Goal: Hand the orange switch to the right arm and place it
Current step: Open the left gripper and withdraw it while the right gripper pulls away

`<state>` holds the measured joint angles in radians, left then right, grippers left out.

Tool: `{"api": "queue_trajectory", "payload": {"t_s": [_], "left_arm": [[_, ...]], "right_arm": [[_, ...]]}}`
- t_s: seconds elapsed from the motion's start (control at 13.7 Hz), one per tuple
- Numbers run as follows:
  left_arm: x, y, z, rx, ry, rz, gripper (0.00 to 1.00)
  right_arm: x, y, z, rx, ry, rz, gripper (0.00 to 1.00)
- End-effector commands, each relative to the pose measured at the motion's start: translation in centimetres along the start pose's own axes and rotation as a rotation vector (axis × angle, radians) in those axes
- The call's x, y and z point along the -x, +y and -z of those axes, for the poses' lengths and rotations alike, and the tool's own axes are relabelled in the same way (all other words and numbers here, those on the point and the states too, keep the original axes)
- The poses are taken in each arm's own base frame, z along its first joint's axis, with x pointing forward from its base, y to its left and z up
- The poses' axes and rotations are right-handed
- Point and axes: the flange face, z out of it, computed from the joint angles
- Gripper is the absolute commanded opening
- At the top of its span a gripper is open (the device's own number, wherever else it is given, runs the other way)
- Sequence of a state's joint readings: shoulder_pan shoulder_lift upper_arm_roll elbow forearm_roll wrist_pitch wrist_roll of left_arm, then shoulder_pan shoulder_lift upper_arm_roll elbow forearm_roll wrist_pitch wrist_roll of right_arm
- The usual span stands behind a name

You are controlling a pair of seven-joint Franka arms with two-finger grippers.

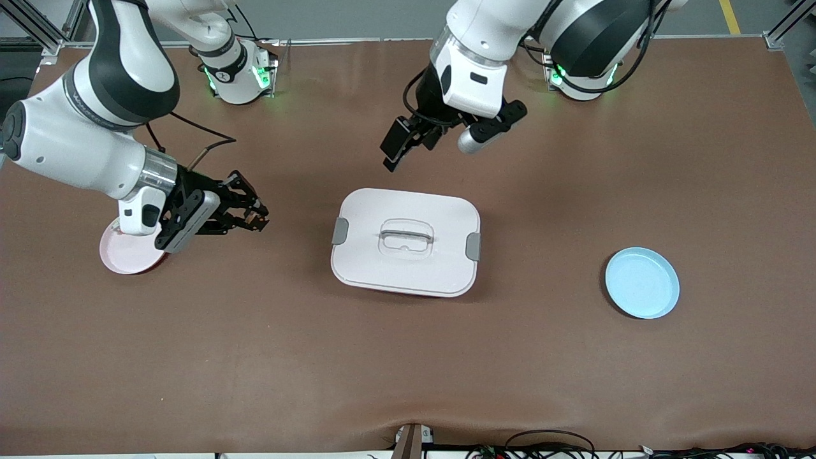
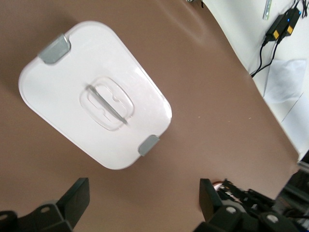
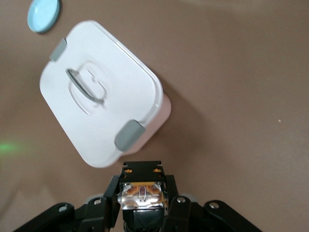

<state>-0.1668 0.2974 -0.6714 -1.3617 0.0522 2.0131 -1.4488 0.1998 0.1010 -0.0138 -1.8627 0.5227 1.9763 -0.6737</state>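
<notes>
text: none legible | labels: none | numbers: none

Brown table [image 1: 408, 370] (box [image 1: 405, 241], two plates [image 1: 642, 283])

Robotics laboratory: two fixed arms on a brown-covered counter [image 1: 408, 370], aluminium framing [image 1: 38, 29], loose cables [image 1: 548, 446] along the edge.

We see a matt brown cloth table [image 1: 574, 382]; on it a smooth white plastic box [image 1: 405, 242], and near that a glossy blue plate [image 1: 642, 282].
</notes>
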Motion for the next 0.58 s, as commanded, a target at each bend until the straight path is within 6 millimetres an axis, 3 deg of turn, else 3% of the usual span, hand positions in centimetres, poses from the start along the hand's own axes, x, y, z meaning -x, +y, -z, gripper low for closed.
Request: {"api": "queue_trajectory", "payload": {"t_s": [0.0,0.22,0.51], "left_arm": [[-2.6,-2.0,2.4,-0.084,0.030,-0.182,1.00],[-4.8,-3.8,4.9,-0.155,0.034,-0.353,1.00],[-8.9,-6.4,7.3,-0.232,0.044,-0.387,1.00]], "right_arm": [[1.2,2.9,1.7,0.049,-0.051,0.114,0.00],[3.0,5.2,2.5,0.100,-0.137,0.208,0.00],[5.9,8.6,3.8,0.166,-0.272,0.305,0.00]]}}
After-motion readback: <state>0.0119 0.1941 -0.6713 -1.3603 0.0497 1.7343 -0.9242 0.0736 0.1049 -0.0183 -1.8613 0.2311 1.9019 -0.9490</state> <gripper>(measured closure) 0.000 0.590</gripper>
